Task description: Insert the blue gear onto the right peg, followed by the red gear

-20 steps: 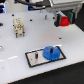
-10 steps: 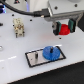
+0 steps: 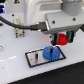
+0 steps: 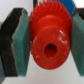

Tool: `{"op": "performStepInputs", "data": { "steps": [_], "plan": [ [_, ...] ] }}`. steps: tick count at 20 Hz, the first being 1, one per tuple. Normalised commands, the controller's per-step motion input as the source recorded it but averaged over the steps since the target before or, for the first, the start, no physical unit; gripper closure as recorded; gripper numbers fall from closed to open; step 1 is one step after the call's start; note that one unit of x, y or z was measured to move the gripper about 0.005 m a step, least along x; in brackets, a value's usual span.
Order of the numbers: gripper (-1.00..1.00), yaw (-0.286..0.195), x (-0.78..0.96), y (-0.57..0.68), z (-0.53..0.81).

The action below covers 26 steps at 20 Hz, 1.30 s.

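Note:
The red gear (image 4: pixel 48 39) is small, with a centre hole, and is clamped between my teal pads (image 4: pixel 21 37). In the exterior view my gripper (image 3: pixel 62 39) is shut on the red gear (image 3: pixel 63 38), held above the exterior view's right end of the plate. The blue gear (image 3: pixel 50 52), larger and toothed, lies flat on the right end of the black-rimmed plate (image 3: pixel 31 60). The peg under it shows through its centre hole. The red gear hangs apart from the blue gear, up and to the right of it in the exterior view.
A small beige fixture (image 3: pixel 19 31) stands at the back on the exterior view's left. A black cable (image 3: pixel 17 23) runs from the arm across the back. The white table (image 3: pixel 65 72) extends in front of the plate.
My gripper, with the red gear in it, has come down and nearer to the plate and the blue gear. The blue gear and plate have not moved.

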Motion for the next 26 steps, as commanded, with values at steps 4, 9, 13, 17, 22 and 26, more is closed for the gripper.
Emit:
{"op": "performStepInputs", "data": {
  "steps": [4,9,13,17,22,26],
  "plan": [
    [1.00,0.000,0.24,-0.07,-0.06],
    [1.00,0.000,0.08,-0.08,-0.12],
    [1.00,0.000,0.08,-0.15,-0.12],
    [1.00,0.000,0.14,-0.14,0.03],
    [1.00,0.000,0.20,-0.25,0.49],
    [1.00,0.000,0.13,-0.09,0.14]
  ]
}}
